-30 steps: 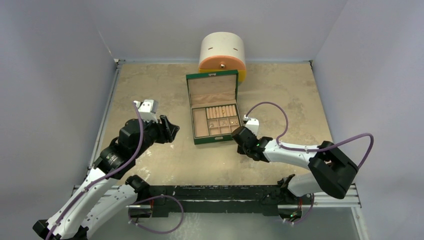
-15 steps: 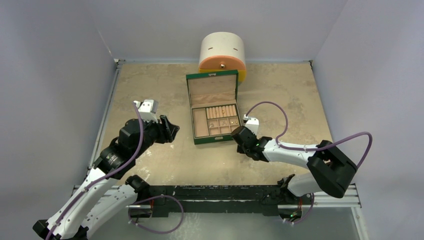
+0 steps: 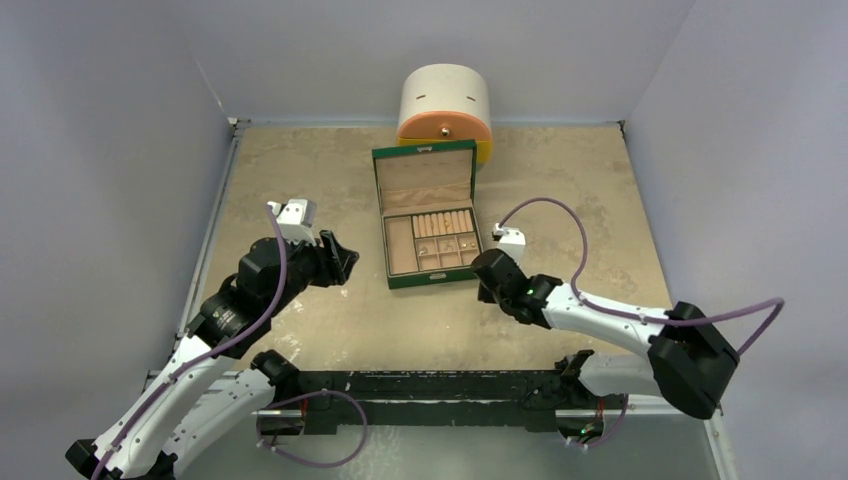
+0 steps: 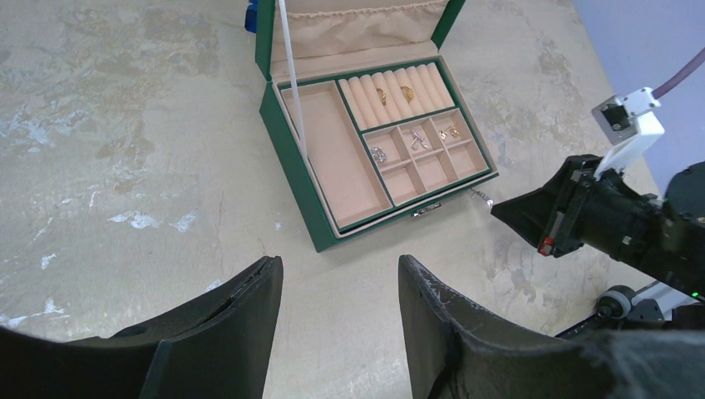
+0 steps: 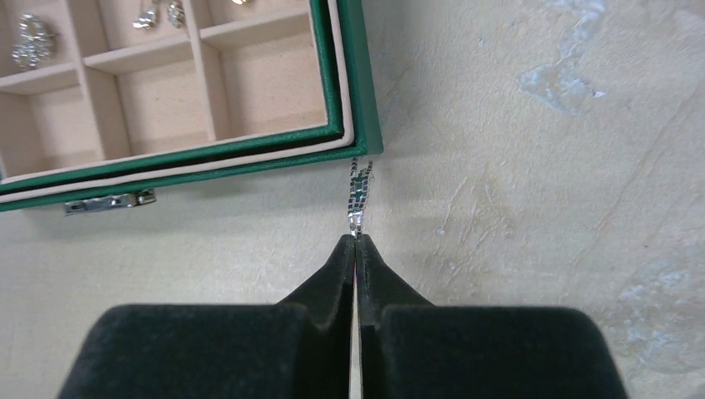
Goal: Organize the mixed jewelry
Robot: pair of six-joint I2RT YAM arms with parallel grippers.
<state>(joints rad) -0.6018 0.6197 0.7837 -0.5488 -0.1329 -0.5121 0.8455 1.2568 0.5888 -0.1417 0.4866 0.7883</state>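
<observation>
A green box (image 3: 436, 278) lies open at mid-table, lid back. Its tan compartments hold mixed jewelry: two gold rings (image 4: 393, 94) on the ring rolls, and silvery bits (image 4: 378, 155) and a small gold piece (image 4: 449, 132) in the small cells. My right gripper (image 5: 356, 241) is shut on a short silvery chain piece (image 5: 359, 191), which hangs by the box's near right corner (image 5: 366, 145). The left wrist view shows the same chain piece (image 4: 480, 198) just ahead of the right gripper (image 4: 499, 209). My left gripper (image 4: 339, 266) hovers open and holds nothing, left of the box.
A round white container with an orange base (image 3: 445, 105) stands behind the box at the back wall. Grey walls close in the table on the left, back and right. A thin white strap (image 4: 293, 83) runs from the lid to the tray.
My right gripper's jaws have closed on the silvery chain piece, and the right arm's elbow has swung out to the right. The left arm has not moved.
</observation>
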